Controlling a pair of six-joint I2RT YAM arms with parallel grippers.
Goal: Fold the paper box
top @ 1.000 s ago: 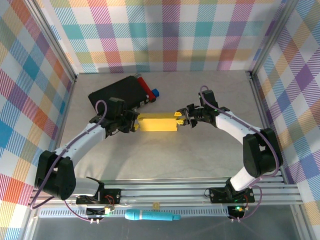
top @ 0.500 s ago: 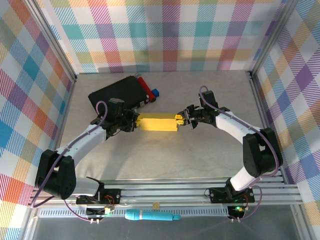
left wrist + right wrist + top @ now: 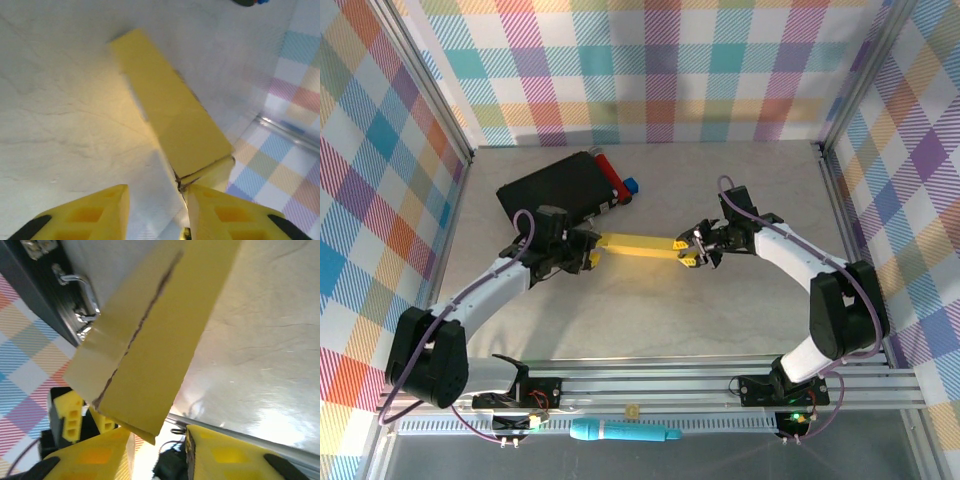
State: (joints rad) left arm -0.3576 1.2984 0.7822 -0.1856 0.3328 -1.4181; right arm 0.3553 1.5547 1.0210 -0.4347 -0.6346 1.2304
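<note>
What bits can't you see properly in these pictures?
Top view: the left arm covers the black case's near edge; the red thing and blue thing beside it are too small to name.
Left wrist view: the paper box's pale near end is partly hidden behind the right-hand finger.
Right wrist view: the case is cut off by the left edge.

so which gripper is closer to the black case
Left. The left gripper is in front of the black case; the right gripper is further right, at the far end of the yellow paper box.
</note>
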